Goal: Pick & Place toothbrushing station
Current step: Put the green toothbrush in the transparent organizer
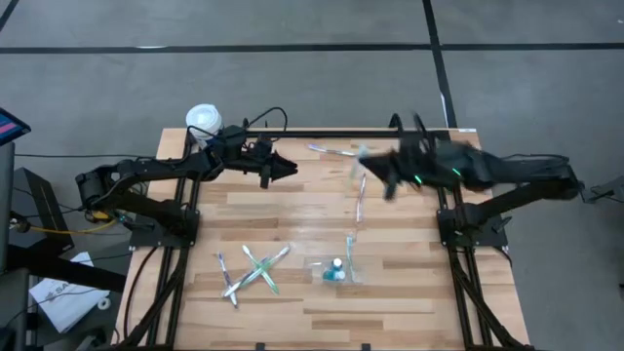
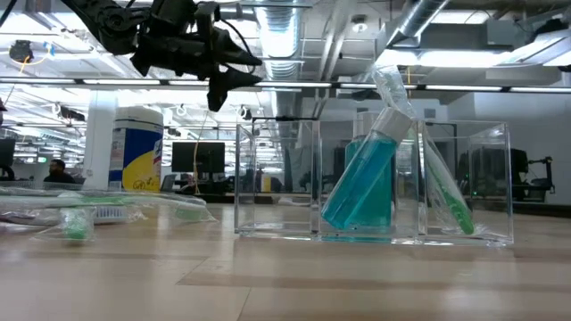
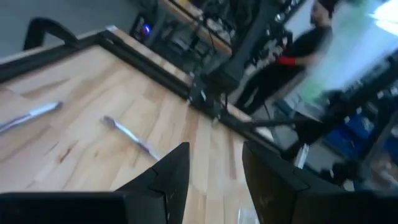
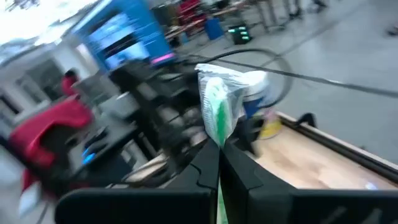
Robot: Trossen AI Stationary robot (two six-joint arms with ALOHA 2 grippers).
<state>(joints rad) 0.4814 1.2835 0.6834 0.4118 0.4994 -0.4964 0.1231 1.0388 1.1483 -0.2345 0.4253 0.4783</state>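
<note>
Robotics lab: exposed ceiling ducts (image 2: 294, 36), monitors (image 2: 198, 159), workbenches.

overhead down, table-level across, two wrist-mounted

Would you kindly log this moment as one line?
right gripper: shut on wrapped toothbrush, raised | left gripper: open, empty | clear cup: holds teal tube

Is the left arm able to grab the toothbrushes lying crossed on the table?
Probably yes. The left gripper hangs above the wood with open, empty jaws, and nothing lies between it and the crossed toothbrushes. The right gripper, busy holding a wrapped toothbrush, is far off.
</note>
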